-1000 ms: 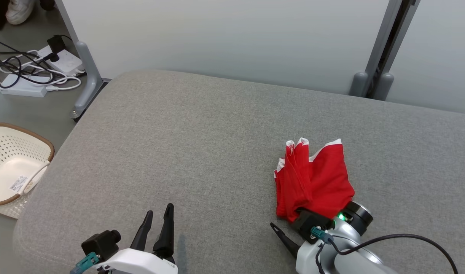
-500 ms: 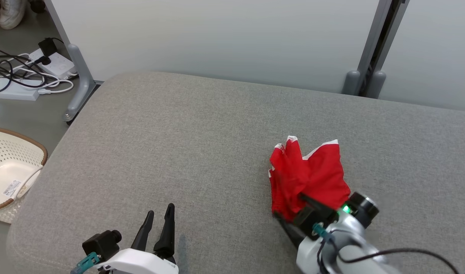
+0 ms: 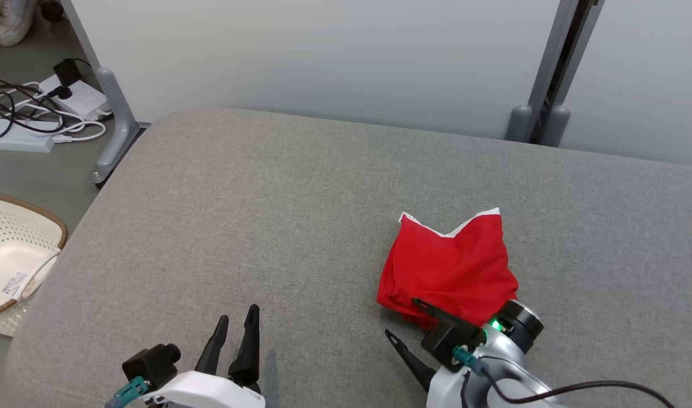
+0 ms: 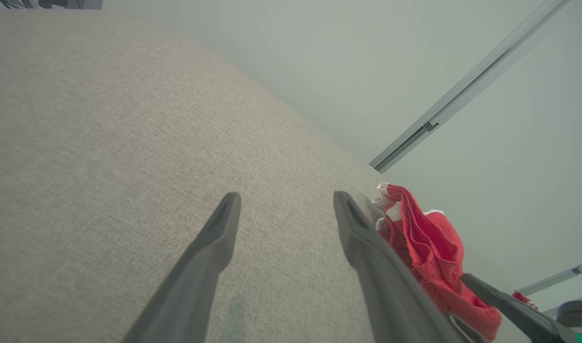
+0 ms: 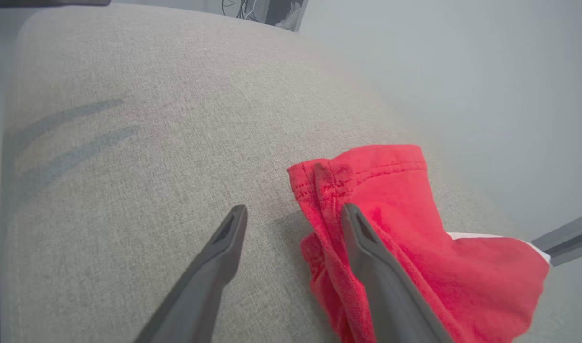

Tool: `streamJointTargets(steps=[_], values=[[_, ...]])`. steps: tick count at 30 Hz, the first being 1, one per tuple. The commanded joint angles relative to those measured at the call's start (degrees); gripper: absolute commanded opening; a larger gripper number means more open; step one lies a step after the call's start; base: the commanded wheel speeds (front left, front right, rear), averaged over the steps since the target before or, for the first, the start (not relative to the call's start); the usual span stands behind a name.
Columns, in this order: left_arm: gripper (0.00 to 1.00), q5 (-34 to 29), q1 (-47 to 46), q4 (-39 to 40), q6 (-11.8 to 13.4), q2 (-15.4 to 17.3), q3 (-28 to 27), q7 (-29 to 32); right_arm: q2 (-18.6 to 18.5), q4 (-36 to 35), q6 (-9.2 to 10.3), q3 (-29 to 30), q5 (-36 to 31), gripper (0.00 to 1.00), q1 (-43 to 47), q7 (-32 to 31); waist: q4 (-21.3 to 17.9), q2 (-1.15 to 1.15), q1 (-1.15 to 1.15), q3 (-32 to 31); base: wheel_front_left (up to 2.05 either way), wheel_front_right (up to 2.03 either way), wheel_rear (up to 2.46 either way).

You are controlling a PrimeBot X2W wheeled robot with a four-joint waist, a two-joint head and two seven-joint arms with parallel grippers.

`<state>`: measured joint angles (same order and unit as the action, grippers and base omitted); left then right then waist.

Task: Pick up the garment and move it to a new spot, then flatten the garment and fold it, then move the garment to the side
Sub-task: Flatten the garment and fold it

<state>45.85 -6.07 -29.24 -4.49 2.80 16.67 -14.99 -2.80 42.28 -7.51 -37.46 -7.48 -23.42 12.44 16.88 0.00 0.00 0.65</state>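
Lying flatter than before, the garment has spread out.

Spread fingers of left gripper over cushion; red garment, seemingly bunched, beside.

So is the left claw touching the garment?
Apart. The head view shows bare cushion between the left claw and the garment.

Basket cut by L edge; garment near hem behind R pincer.
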Motion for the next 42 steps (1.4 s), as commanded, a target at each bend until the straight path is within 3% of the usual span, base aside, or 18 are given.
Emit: streamJointTargets(steps=[1, 7, 13, 16, 20, 30, 40, 41, 42], values=[[1.00, -0.27, -0.29, -0.07, -0.19, 0.27, -0.22, -0.15, -0.29, -0.39, 0.04, 0.33, 1.50, 1.00, 0.62, 0.50, -0.08, 0.00, 0.00, -0.07, 0.00, 0.00, 0.00], [1.00, -1.10, 0.21, 1.02, -0.47, 0.27, -1.36, -0.15, -2.03, -5.58, 0.03, 7.97, 14.01, 1.00, 0.94, 1.84, -1.70, 0.00, 0.00, -0.31, 0.00, 0.00, 0.00], [1.00, -0.81, 0.56, 3.72, -1.14, 0.27, -2.41, -0.15, -5.79, -11.08, 0.03, 17.38, 19.62, 1.00, 3.51, 2.45, -3.73, 0.00, 0.00, -0.26, 0.00, 0.00, 0.00], [1.00, -1.46, 0.71, 6.27, -1.62, 0.29, -3.25, -0.16, -5.98, -13.70, 0.03, 22.53, 22.29, 1.00, 5.60, 2.58, -4.72, 0.00, 0.00, -0.16, 0.00, 0.00, 0.00], [1.00, -2.52, 1.55, 8.61, -2.00, 0.27, -4.70, -0.15, -7.32, -17.17, 0.03, 26.57, 18.48, 1.00, 8.08, 2.79, -6.07, 0.00, 0.00, 0.30, 0.00, 0.00, 0.00], [1.00, -11.84, 1.62, 13.05, -1.69, 0.24, -6.69, -0.16, -5.07, -23.23, 0.03, 34.81, 14.75, 1.00, 13.26, 2.82, -7.86, 0.00, 0.00, 2.01, 0.00, 0.00, 0.00], [1.00, -13.61, 1.80, 13.33, -1.92, 0.26, -5.77, -0.16, -3.14, -24.46, 0.03, 36.33, 13.68, 1.00, 14.25, 2.83, -7.56, 0.00, 0.00, 3.24, 0.00, 0.00, 0.00], [1.00, -13.54, 1.59, 13.25, -1.93, 0.26, -5.53, -0.16, -3.54, -24.00, 0.03, 35.57, 13.50, 0.38, 14.02, 2.83, -7.34, 0.00, 0.00, 3.40, 0.00, 0.00, 0.00], [1.00, -13.54, 1.59, 13.25, -1.93, 0.26, -5.53, -0.16, -3.54, -24.00, 0.03, 35.57, 13.50, 0.38, 14.02, 2.83, -7.34, 0.00, 0.00, 3.40, 0.00, 0.00, 0.00]])
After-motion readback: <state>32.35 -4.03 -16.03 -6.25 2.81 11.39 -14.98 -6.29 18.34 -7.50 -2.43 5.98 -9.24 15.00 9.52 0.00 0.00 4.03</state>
